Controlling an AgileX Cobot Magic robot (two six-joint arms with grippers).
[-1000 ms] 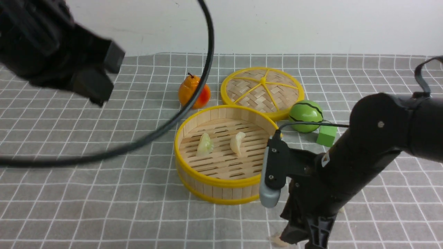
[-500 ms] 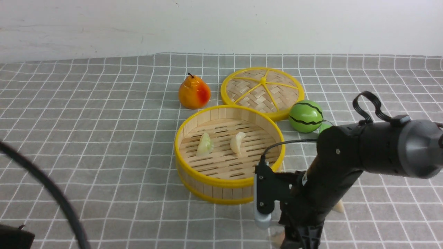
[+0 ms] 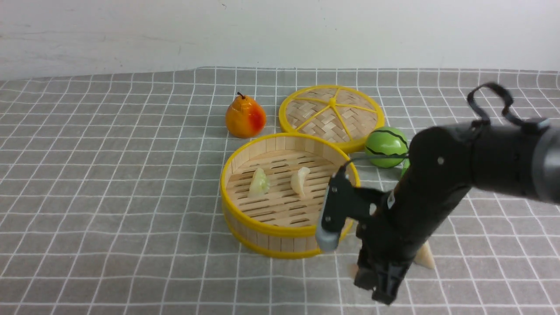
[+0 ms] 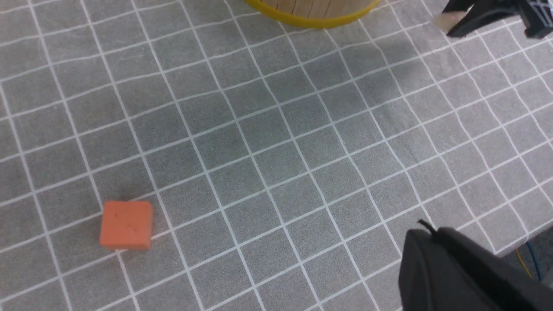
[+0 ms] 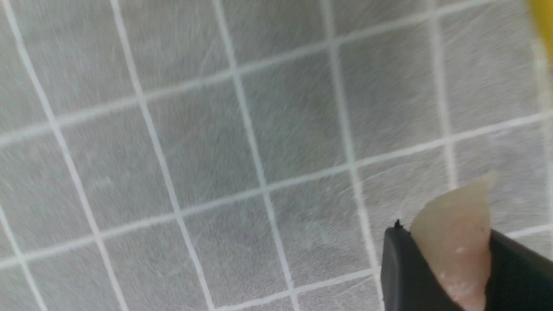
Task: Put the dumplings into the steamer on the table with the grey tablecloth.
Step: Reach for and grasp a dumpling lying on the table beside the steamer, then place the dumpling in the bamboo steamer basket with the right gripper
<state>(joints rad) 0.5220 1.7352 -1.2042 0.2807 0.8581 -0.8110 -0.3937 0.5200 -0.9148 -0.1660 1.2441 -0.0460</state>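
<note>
A green dumpling [image 3: 259,183] and a white dumpling [image 3: 300,180] lay in the steamer [image 3: 245,218], the right claw [image 5: 447,235] pinched a pinkish dumpling [image 5: 454,211] just outside it, and the last dumpling [image 3: 425,256] lay on the desk [image 3: 109,197].

Round bamboo steamer [image 3: 280,238], yellow-rimmed, upright and open, near centre of table [image 3: 87,262] covered by grey tablecloth [image 3: 131,175] with white grid. On its slatted floor, side by side but apart: pale green dumpling [image 3: 259,182], cream dumpling [image 3: 300,180]. Second cream dumpling [image 3: 425,256] on cloth toward front right edge. Pinkish dumpling [image 5: 451,216] pinched in right gripper [image 5: 449,259], near steamer's front right.
</note>
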